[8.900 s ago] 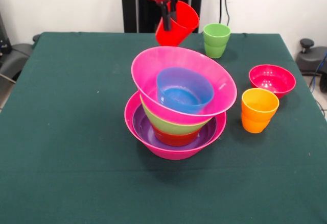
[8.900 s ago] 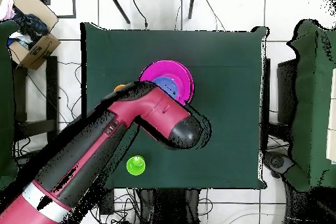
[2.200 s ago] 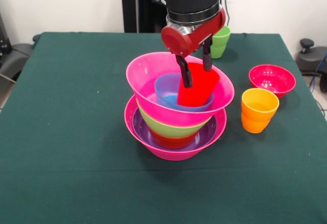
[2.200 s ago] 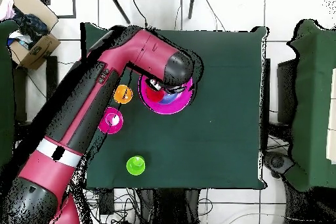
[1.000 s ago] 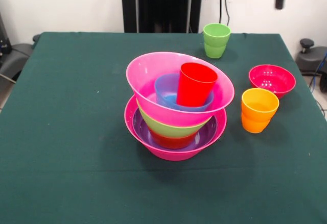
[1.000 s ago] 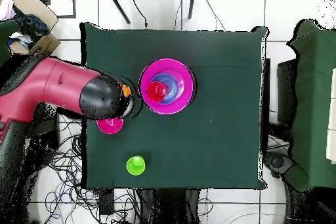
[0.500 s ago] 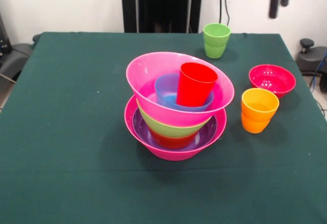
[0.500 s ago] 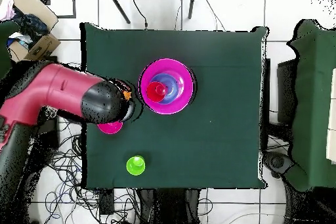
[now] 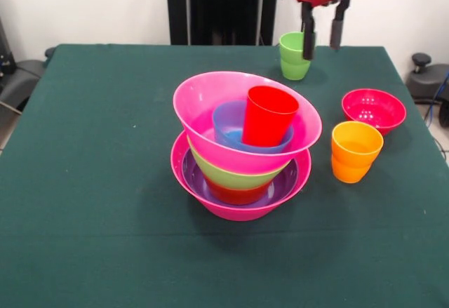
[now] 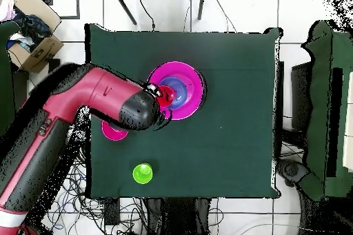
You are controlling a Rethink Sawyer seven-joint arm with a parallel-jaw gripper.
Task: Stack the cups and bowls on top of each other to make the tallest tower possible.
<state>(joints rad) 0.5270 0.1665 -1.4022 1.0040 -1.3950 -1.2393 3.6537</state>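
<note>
Hand [image 9: 322, 36] hangs spread and empty above the tabletop [image 9: 91, 146], beside the bowl tower.

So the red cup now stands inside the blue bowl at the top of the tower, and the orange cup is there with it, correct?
Not quite. In the front view the red cup does stand inside the blue bowl at the top of the tower, but the orange cup is not with it: it stands alone on the table, beside the tower.
</note>
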